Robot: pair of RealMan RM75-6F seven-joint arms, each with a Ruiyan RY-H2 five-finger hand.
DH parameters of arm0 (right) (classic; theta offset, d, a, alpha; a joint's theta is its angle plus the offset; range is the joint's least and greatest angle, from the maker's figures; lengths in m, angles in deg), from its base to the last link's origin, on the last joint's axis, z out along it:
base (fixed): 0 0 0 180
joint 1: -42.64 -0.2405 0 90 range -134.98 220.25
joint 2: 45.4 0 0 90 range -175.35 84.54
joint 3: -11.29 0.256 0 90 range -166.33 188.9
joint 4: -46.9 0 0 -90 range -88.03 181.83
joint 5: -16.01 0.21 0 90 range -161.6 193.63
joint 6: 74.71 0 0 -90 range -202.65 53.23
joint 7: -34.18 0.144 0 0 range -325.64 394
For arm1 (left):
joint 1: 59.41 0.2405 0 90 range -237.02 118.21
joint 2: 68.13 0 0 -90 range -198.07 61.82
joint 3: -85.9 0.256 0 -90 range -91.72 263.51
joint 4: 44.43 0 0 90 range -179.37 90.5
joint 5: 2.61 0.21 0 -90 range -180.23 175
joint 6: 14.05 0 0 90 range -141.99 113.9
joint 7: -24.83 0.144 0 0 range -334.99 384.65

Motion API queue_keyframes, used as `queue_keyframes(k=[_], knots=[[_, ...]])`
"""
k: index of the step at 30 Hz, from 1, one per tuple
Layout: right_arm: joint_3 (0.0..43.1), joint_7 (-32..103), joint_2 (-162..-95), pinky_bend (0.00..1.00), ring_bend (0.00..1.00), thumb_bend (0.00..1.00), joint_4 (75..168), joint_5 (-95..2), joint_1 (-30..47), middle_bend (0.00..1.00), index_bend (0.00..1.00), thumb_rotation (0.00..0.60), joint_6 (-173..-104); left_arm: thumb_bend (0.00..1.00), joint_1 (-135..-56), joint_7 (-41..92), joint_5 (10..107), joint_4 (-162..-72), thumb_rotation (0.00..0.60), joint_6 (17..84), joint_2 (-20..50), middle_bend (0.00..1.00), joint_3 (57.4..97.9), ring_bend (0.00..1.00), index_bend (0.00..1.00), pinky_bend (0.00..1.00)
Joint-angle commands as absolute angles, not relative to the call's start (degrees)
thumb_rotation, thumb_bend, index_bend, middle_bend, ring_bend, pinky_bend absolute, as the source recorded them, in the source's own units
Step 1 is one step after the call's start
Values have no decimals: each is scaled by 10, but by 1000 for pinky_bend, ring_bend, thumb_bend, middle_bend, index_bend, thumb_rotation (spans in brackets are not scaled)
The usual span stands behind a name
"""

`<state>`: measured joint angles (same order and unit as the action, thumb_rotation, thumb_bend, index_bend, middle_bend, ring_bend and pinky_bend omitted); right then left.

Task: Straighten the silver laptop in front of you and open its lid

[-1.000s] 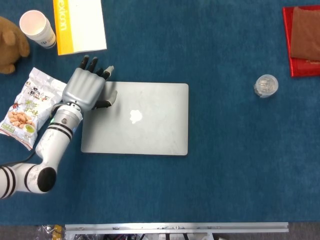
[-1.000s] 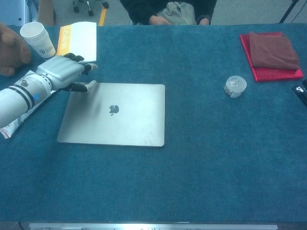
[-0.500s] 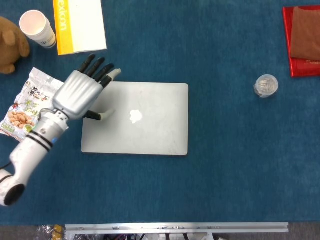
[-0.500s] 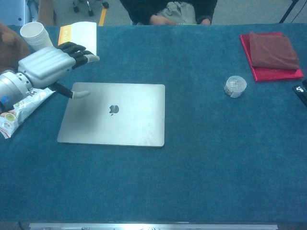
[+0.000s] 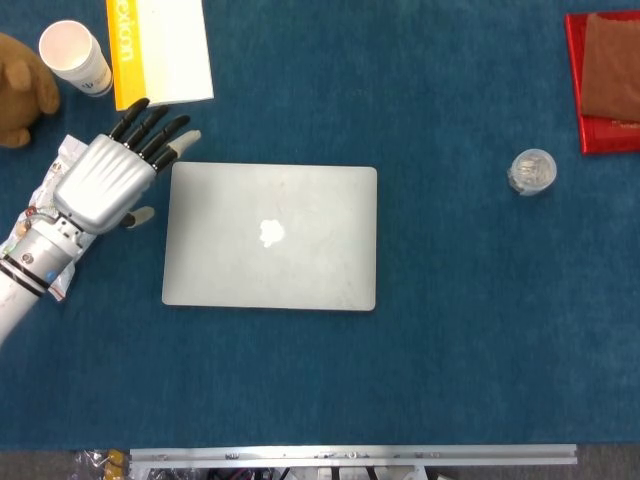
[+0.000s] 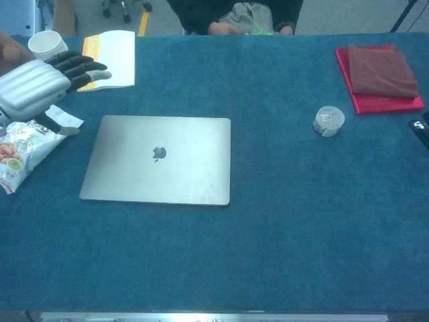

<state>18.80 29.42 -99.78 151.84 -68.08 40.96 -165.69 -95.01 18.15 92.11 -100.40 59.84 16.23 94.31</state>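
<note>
The silver laptop (image 5: 270,237) (image 6: 158,159) lies flat on the blue table with its lid closed, its edges square to the table's front. My left hand (image 5: 105,180) (image 6: 37,87) hovers just left of the laptop's far left corner, fingers stretched out and spread, holding nothing and clear of the lid. Neither view shows my right hand.
A snack bag (image 5: 40,225) lies under the left arm. A paper cup (image 5: 75,58), a yellow-and-white booklet (image 5: 160,50) and a brown plush toy (image 5: 18,90) sit at the far left. A small clear container (image 5: 531,171) and a red tray with brown cloth (image 5: 605,80) stand at the right.
My left hand has lifted off the laptop's far left corner and drawn back to the left, its fingers opening out. The laptop has stayed in place.
</note>
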Motion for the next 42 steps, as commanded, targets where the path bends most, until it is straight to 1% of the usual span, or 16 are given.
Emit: queue_keyframes(k=[1,16,27,42], knots=[[187,285,-999,151,51,284,1525,-683,409,80,88,600,-1657,115,-935,151,940,-959,600,608,184,49,953,0,0,0],[185,259,-1006,152,51,284,1539,-686,406,80,88,600,-1655,115,-906,124,964,-851,600,598,227,35,971,0,0,0],[185,258,-1006,151,51,284,1536,-683,407,80,88,600,-1654,114,-909,117,977,-836,600,594,258,28,969,0,0,0],[188,270,-999,151,51,284,1533,-677,411,80,88,600,-1659,114,-918,115,983,-832,600,581,279,27,966,0,0,0]])
